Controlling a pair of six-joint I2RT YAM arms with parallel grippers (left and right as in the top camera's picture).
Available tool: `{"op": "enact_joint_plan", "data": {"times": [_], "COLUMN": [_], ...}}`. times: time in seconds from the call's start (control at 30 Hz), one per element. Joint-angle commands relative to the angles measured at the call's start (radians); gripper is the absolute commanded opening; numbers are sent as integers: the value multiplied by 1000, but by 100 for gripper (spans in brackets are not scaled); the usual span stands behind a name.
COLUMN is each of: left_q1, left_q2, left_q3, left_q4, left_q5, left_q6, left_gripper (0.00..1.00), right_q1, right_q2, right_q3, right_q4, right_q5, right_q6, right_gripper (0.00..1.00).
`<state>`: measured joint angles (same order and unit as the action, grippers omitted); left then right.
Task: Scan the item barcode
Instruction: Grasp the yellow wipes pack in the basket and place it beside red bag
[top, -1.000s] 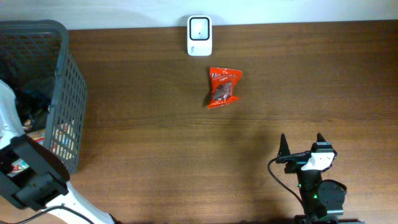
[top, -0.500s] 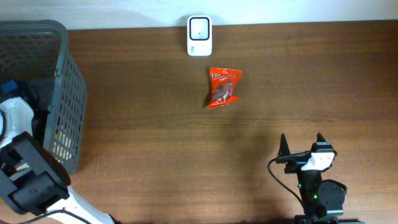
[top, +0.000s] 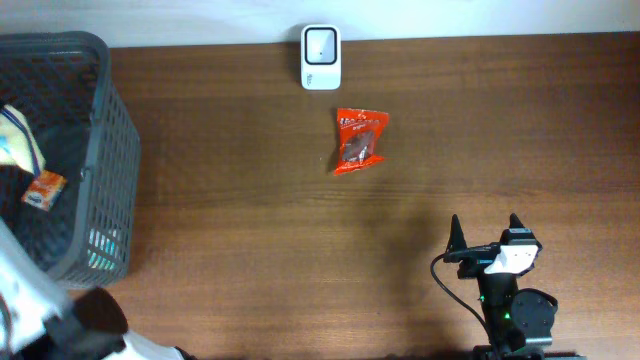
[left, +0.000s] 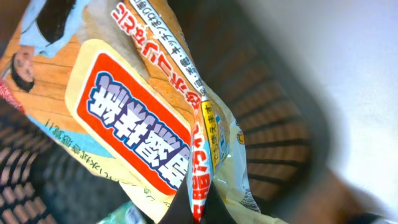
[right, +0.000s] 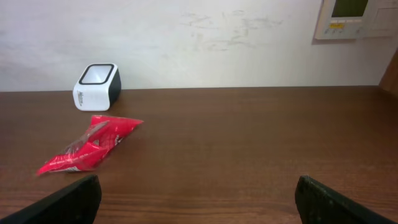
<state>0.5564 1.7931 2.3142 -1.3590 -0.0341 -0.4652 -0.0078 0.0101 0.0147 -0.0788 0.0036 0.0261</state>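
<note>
With the left claw (left: 200, 202) clamped on the yellow-and-orange plastic cleaning-cloth packet (left: 137, 124), inside the dark grey mesh basket (top: 110, 150) at frame left, lift straight out, then turn the barcode toward the white scanner (top: 321, 57) at top centre. Leave the right claw (top: 485, 228), lower right, spread open.

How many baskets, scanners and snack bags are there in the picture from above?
Basket: 1
Scanner: 1
Snack bags: 2 (red bag on the table and small orange bag in the basket)
Total: 4. More may hide deeper in the basket.
</note>
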Motion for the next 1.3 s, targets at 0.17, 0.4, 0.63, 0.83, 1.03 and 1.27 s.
{"op": "enact_joint_plan", "data": {"times": [0.17, 0.4, 0.63, 0.83, 1.03, 1.27], "left_q1": [-464, -928, -1138, -1252, -1283, -1202], "left_q2": [-165, 81, 454, 511, 511, 436], "left_q3": [54, -97, -112, -112, -111, 32], "left_q4": [-31, 30, 255, 362, 401, 224], "left_q5": [240, 157, 224, 194, 211, -71], "left_q6": [227, 280, 282, 311, 310, 310], "left_gripper": [0, 0, 0, 0, 0, 0], "right_q1": [-6, -6, -6, -6, -6, -6], "right_q2": [-6, -6, -6, -6, -6, -6], "right_q3": [-9, -9, -9, -9, -9, -9], "right_q4": [-3, -3, -3, -3, -3, -3], "right_q5": [8, 8, 8, 8, 8, 8], "right_q6": [8, 8, 8, 8, 8, 8], "right_gripper": [98, 99, 98, 98, 98, 98]}}
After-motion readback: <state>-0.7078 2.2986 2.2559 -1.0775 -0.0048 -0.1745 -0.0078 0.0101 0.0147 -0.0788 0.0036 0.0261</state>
